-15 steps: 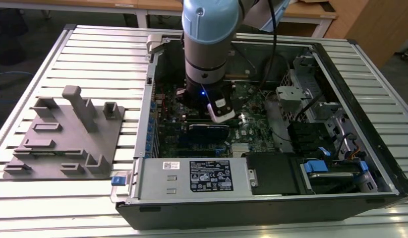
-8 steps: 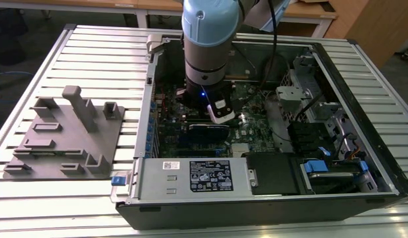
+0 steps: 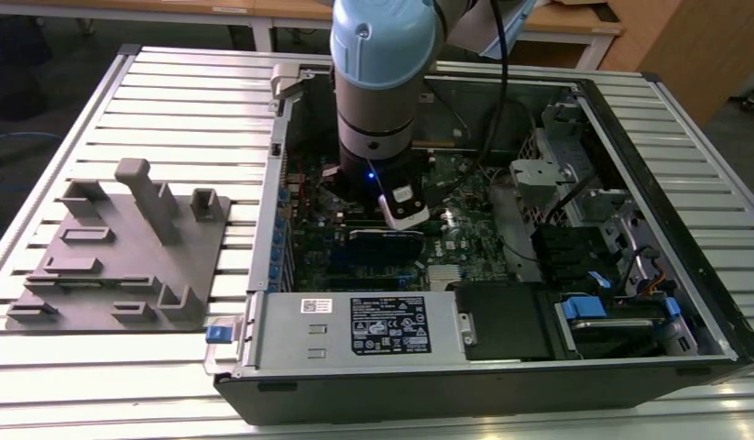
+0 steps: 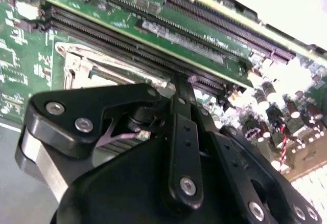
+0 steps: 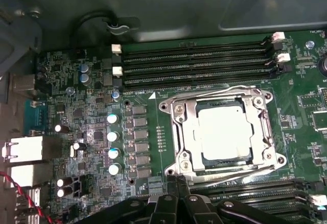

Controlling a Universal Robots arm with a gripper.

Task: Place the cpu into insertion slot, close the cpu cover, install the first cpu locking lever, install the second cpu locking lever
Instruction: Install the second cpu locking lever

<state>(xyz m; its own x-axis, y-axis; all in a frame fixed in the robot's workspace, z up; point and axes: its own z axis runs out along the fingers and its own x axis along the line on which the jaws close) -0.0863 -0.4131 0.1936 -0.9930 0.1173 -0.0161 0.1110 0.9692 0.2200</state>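
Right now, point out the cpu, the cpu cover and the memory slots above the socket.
cpu (image 5: 223, 132), first wrist view, middle of its pale metal face.
cpu cover (image 5: 180, 132), first wrist view, one side bar of the silver frame around the chip.
memory slots (image 5: 194, 60), first wrist view, middle of the long black rows.

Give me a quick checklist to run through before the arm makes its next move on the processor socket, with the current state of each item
1. The cpu sits in the insertion slot: ok, its silver face lies flat and square inside the socket.
2. The cpu cover is down over the chip: ok, the frame lies flat around the chip.
3. Locking levers latched: cannot tell; thin wire levers run along the socket's edges, but their ends are unclear.
4. The gripper is close to the socket: ok, its black linkage lies just beside the socket's edge.
5. Gripper empty: cannot tell, the fingertips are out of sight.
6. Memory slots beside the socket unobstructed: ok.
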